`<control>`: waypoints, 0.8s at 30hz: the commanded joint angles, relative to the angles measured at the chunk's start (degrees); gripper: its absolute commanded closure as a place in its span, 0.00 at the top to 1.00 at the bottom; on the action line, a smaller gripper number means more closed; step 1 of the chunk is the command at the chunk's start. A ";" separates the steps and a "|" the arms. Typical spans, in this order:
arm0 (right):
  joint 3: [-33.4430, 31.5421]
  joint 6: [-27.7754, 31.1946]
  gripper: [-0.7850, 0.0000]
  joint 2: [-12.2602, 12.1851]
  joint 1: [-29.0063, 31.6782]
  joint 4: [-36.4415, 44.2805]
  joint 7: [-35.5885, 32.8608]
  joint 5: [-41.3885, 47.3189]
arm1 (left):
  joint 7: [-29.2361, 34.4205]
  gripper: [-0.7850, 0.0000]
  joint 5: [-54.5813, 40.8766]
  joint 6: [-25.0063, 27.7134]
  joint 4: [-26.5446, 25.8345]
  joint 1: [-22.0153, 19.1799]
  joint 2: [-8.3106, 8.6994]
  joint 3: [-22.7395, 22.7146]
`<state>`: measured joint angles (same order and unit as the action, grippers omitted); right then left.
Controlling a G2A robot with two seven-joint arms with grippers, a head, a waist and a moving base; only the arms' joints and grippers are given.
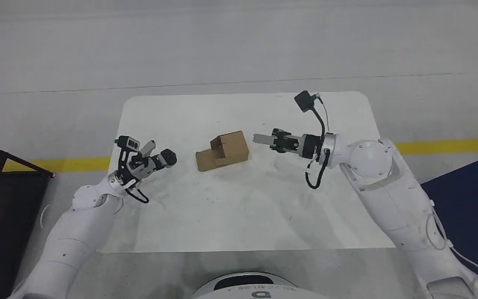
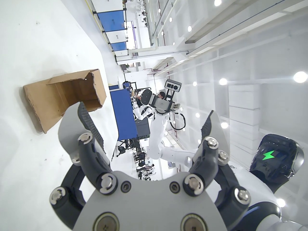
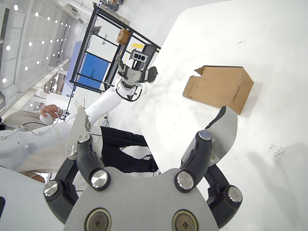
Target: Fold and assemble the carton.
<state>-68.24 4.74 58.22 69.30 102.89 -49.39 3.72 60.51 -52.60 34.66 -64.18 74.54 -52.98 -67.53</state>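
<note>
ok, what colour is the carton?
The carton is plain brown cardboard, best seen in the right wrist view.

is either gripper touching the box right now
No, the box sits alone on the table, the left gripper and right gripper both apart from it.

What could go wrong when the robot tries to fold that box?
The carton lies loose on the table, and both the left gripper and the right gripper are open and off it, so a push from one side might just slide it. Its ragged flap edge might also bend crooked or tear.
</note>
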 commanded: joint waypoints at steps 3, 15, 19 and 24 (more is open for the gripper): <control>0.09 0.30 1.00 0.00 -0.06 0.26 -0.05 -0.34 | 0.01 1.00 0.02 0.02 0.00 0.01 0.00 -0.01; 30.21 7.56 1.00 6.52 -32.35 -4.90 -19.22 -33.77 | 0.01 1.00 0.02 0.02 0.00 0.01 0.00 -0.01; 39.23 11.87 1.00 10.84 -39.66 -12.50 -19.30 -35.92 | 0.01 1.00 0.02 0.02 0.00 0.01 0.00 -0.01; 46.58 16.44 0.99 16.22 -44.63 -21.50 -17.34 -34.53 | 0.01 1.00 0.02 0.02 0.00 0.01 0.00 -0.01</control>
<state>-22.75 20.28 73.52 25.34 83.43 -67.12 -31.27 60.52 -52.52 34.66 -64.17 74.54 -52.98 -67.52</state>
